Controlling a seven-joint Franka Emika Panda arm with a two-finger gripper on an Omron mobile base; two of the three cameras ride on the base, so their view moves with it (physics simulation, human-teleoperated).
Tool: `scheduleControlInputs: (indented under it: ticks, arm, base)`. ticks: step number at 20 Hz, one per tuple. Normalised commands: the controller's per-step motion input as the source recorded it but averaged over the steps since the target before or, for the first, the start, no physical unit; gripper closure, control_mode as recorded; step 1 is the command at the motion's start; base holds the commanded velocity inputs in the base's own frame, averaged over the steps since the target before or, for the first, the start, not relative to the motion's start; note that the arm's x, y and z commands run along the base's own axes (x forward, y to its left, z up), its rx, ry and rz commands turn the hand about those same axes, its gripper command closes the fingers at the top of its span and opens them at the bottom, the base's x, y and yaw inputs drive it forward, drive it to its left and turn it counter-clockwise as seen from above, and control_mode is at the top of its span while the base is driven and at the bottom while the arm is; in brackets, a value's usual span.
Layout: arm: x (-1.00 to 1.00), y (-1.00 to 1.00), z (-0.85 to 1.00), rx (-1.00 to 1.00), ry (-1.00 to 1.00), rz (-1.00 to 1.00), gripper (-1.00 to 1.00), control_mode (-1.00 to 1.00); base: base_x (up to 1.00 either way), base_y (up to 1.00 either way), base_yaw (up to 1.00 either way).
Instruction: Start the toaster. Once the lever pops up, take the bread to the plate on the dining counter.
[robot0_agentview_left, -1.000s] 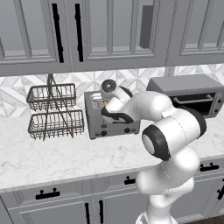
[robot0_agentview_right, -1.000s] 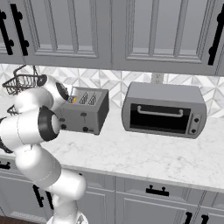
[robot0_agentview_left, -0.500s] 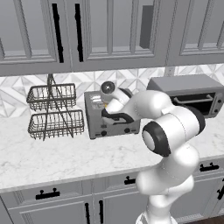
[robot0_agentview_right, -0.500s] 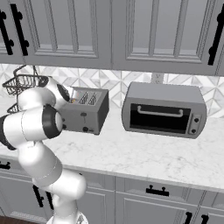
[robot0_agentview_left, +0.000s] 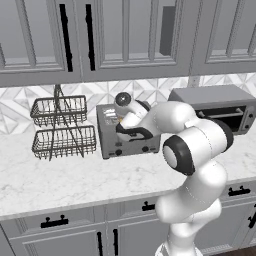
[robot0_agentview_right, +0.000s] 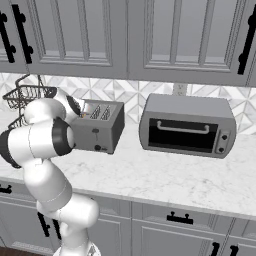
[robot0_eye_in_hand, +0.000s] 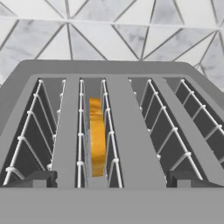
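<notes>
Tiled backsplash behind toaster (robot0_eye_in_hand: 127, 131); golden bread (robot0_eye_in_hand: 97, 135) edge-on, 2nd slot.

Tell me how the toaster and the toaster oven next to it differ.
The toaster is a narrow box with open slots on top; the toaster oven is wider and closed on top.
The toaster's front carries small black knobs; the oven's front is a dark glass door with a bar handle.
The toaster holds the bread; nothing shows through the oven's door.
Both are grey and stand on the marble counter.
</notes>
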Motion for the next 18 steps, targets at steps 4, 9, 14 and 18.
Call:
scheduleControlInputs:
  ticks: [4,9,14,18]
  arm:
    - [0.0,0.0,0.0,0.0,0.0,0.0,-1.0,-1.0]
    - [0.0,0.0,0.0,0.0,0.0,0.0,-1.0,-1.0]
    - [0.0,0.0,0.0,0.0,0.0,0.0,-1.0,-1.0]
    - [0.0,0.0,0.0,0.0,0.0,0.0,-1.0,-1.0]
  base:
    - [0.0,0.0,0.0]
    - [0.0,0.0,0.0]
    - [0.0,0.0,0.0]
    - [0.0,0.0,0.0]
